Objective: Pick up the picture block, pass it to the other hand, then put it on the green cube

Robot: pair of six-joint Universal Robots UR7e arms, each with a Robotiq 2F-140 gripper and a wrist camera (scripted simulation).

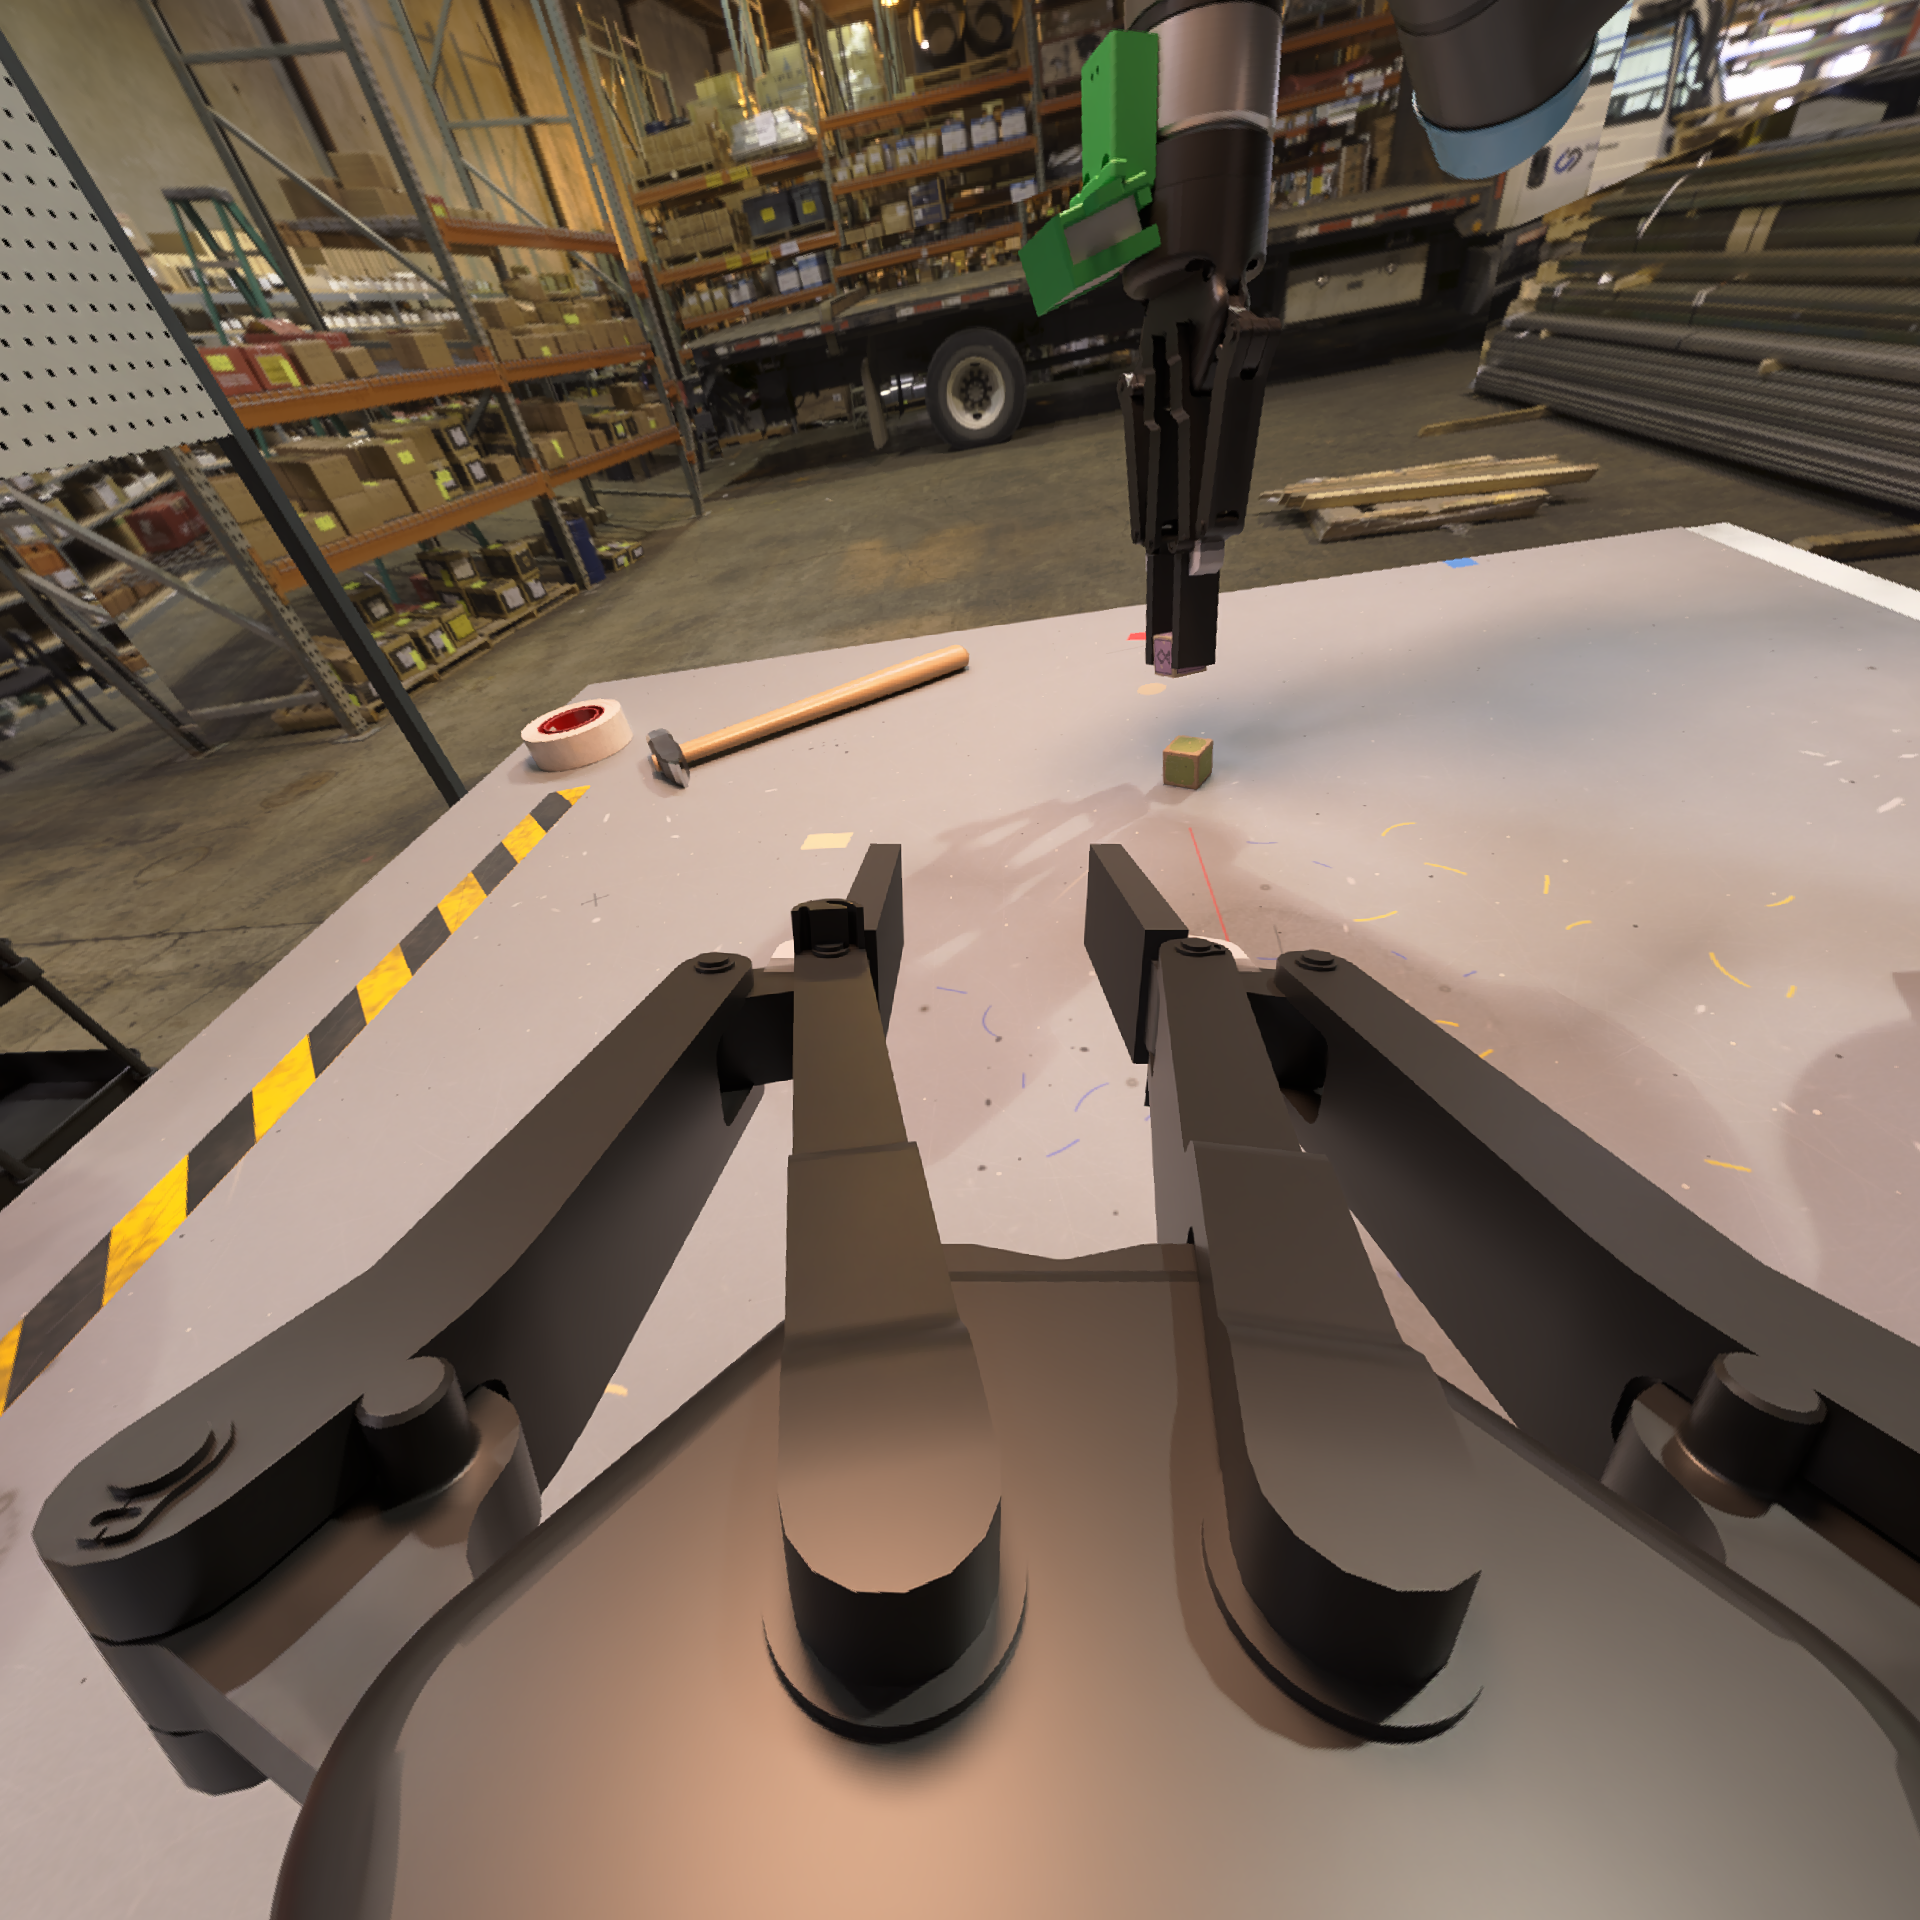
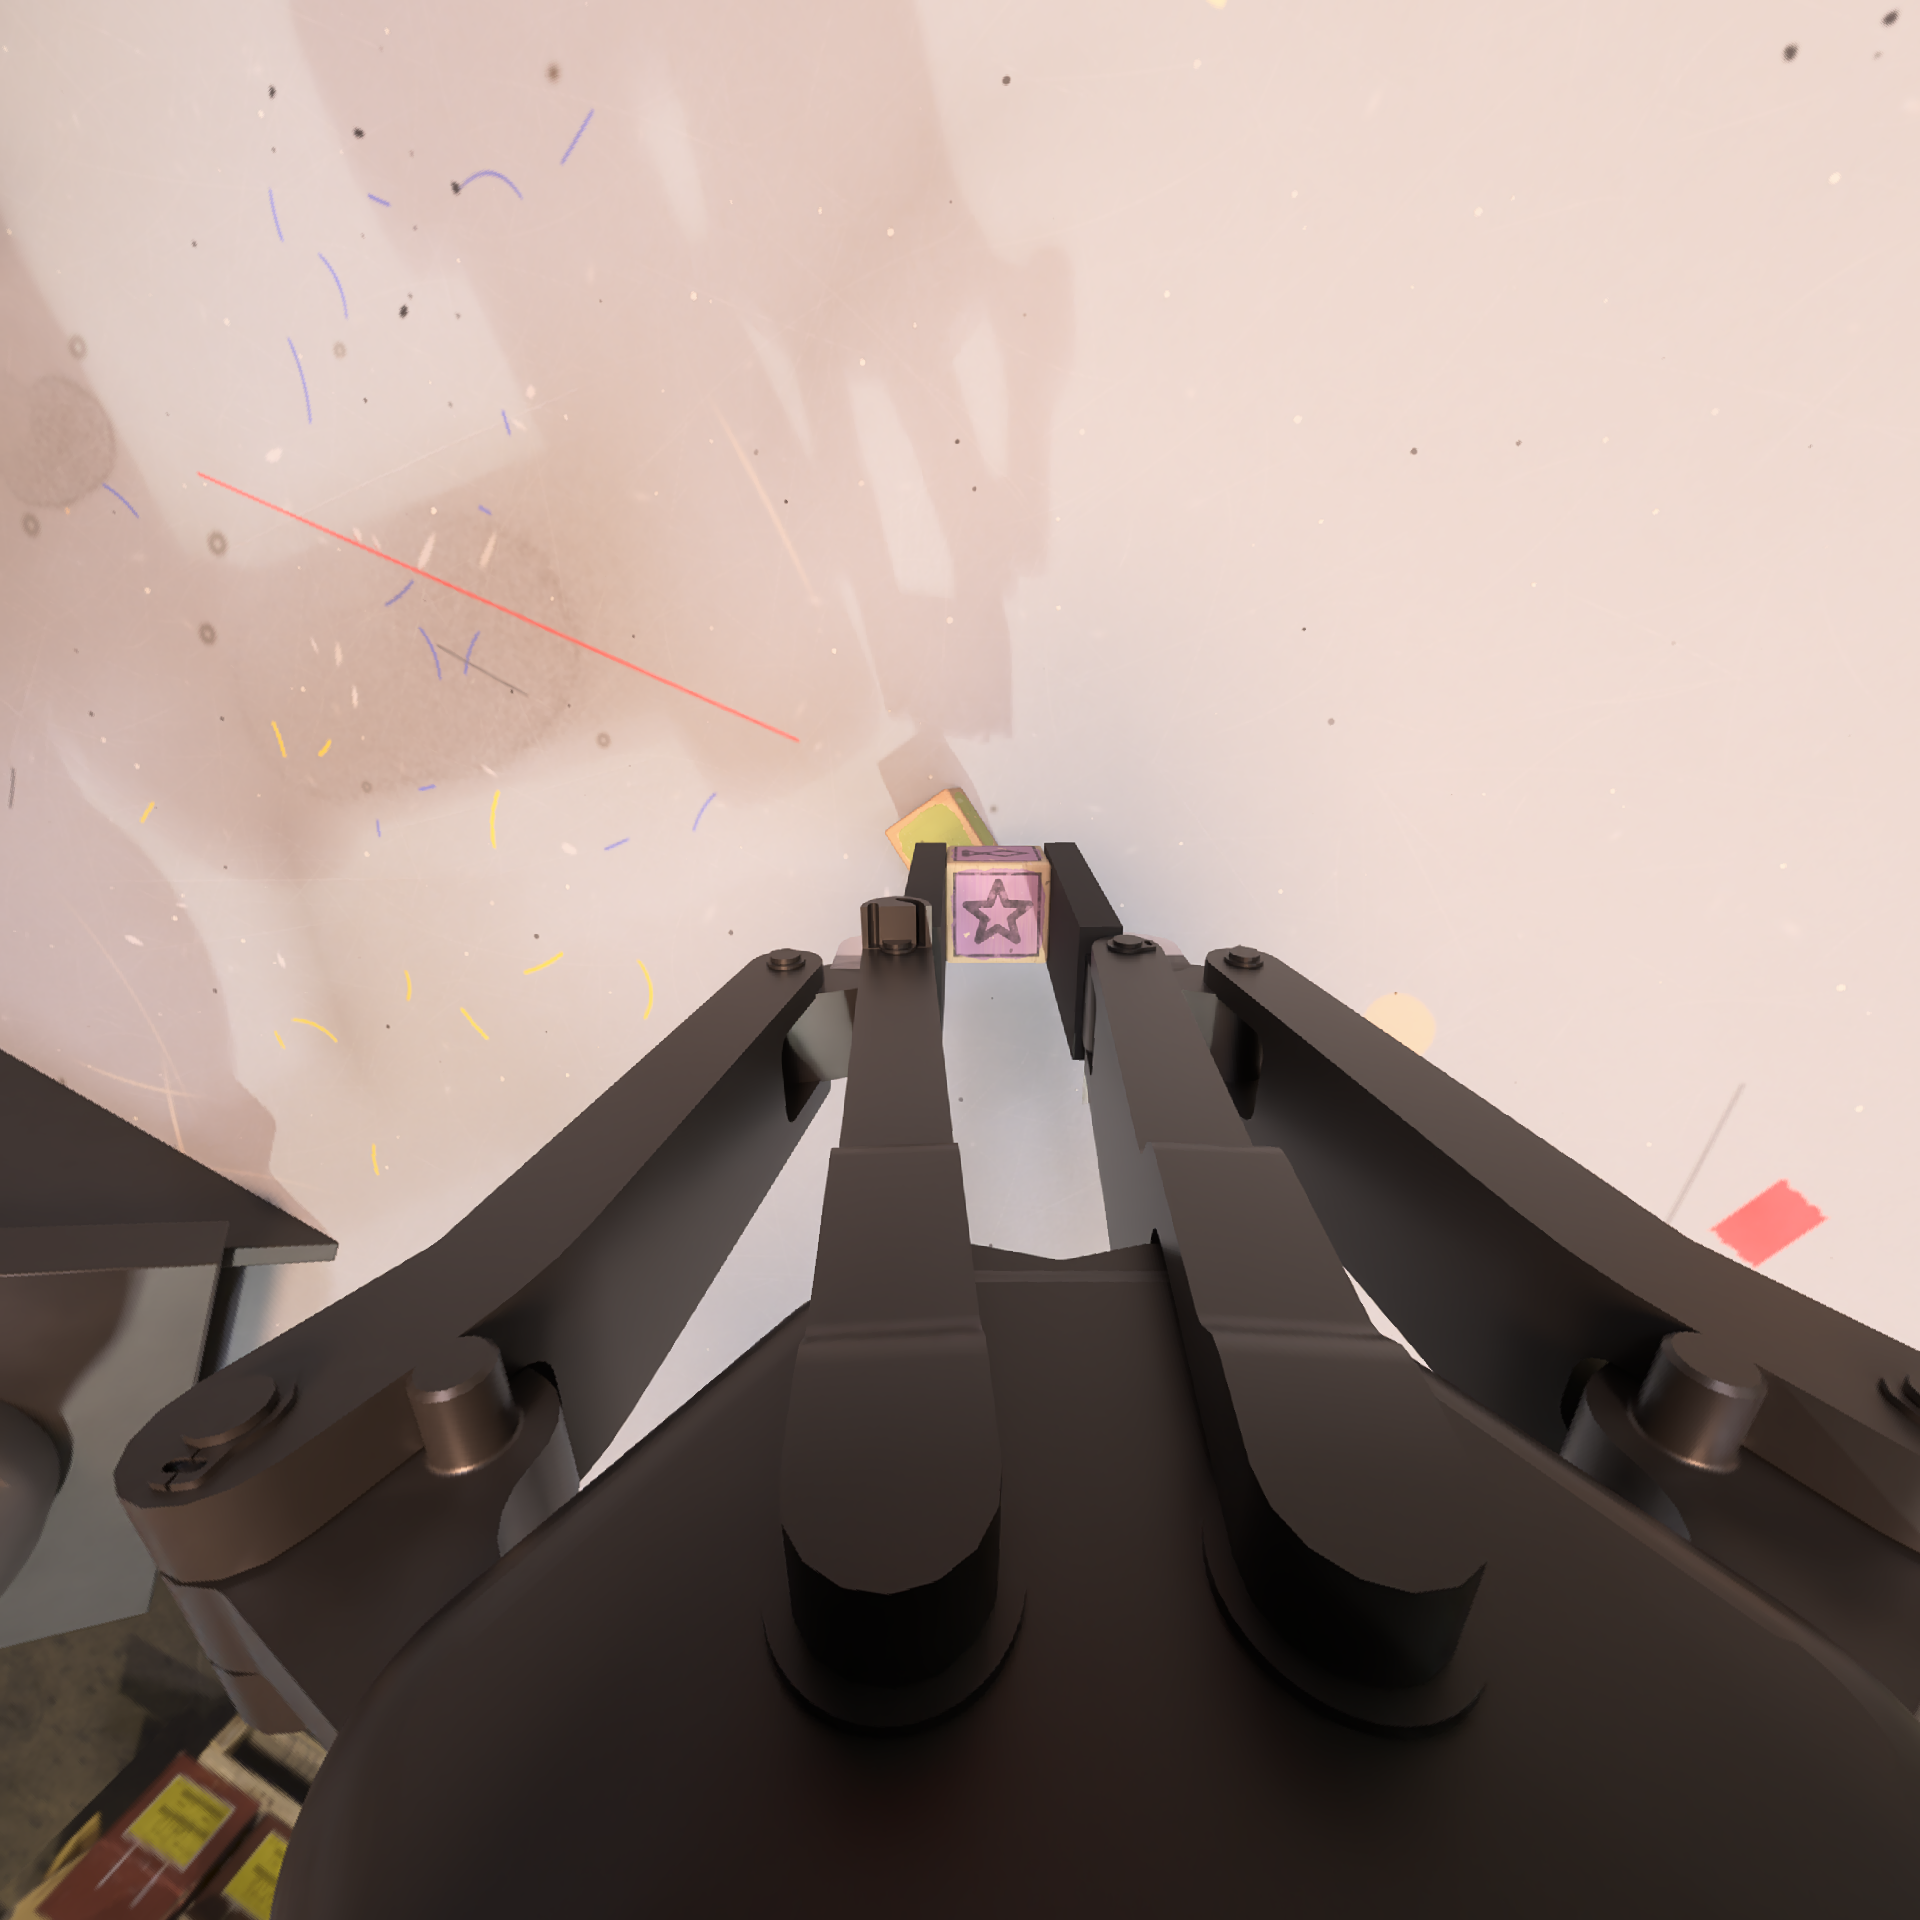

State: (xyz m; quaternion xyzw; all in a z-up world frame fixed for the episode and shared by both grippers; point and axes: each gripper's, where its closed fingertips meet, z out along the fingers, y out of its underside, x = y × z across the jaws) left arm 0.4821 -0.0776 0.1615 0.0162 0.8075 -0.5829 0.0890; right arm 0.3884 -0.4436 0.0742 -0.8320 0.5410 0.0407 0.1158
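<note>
The right gripper (image 2: pixel 995 904) has its two fingers squeezed on the picture block (image 2: pixel 997 912). The block sits right at the tips, one finger flat on each side. It is a small cube with a purple face and a star drawn on it, so it has no long side. The star face looks back up toward the wrist.

Just past the tips, a little to the left and farther down, is the green cube (image 2: pixel 940 821). Only its corner peeks out from behind the left finger. The block is up in the air and does not touch the green cube or the table (image 2: pixel 1455 520).

In the left wrist view, the right gripper (image 1: pixel 1179 660) hangs straight down with the block (image 1: pixel 1163 655) at its tips. The green cube (image 1: pixel 1188 762) sits on the table below it, a bit nearer to the left gripper.

The left gripper (image 1: pixel 992 904) has its fingers apart, and nothing is between them. The green cube lies straight ahead of it and a little to the right. The held block is farther ahead and higher up.

I think the next move is the drop onto the green cube. The block is not yet right over it, so the right gripper needs to slide a little toward the cube first, then go down.

Off to the left of the left gripper lie a hammer (image 1: pixel 810 712) and a roll of tape (image 1: pixel 577 732), well away from the cubes.
</note>
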